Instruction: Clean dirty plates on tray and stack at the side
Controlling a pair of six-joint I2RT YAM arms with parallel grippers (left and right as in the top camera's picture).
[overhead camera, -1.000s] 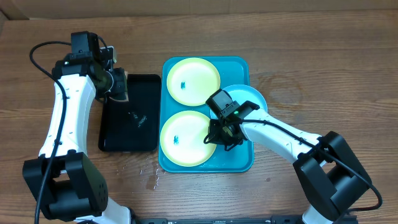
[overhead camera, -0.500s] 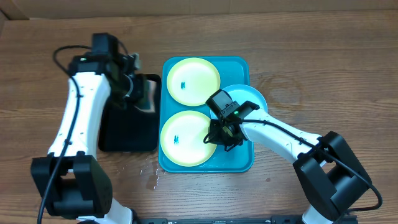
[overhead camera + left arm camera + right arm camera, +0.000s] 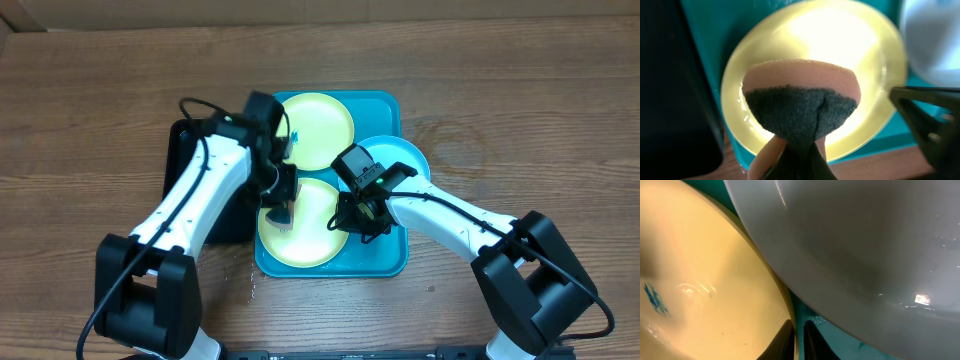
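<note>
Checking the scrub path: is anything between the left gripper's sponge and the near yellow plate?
Nothing visible does. The sponge, in the left gripper, is right over the near yellow plate's blue-marked left part; the cyan plate only crowds its right edge.

Yellow-green plates in tray, cyan plate on rim

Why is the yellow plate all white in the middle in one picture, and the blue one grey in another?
Left wrist view: light glares off the yellow plate, washing its middle out to white; the sponge looks clear. Right wrist view: the blue plate is very close to the camera, so it looks grey and blurry. Overhead view: even light, both plates sharp.
</note>
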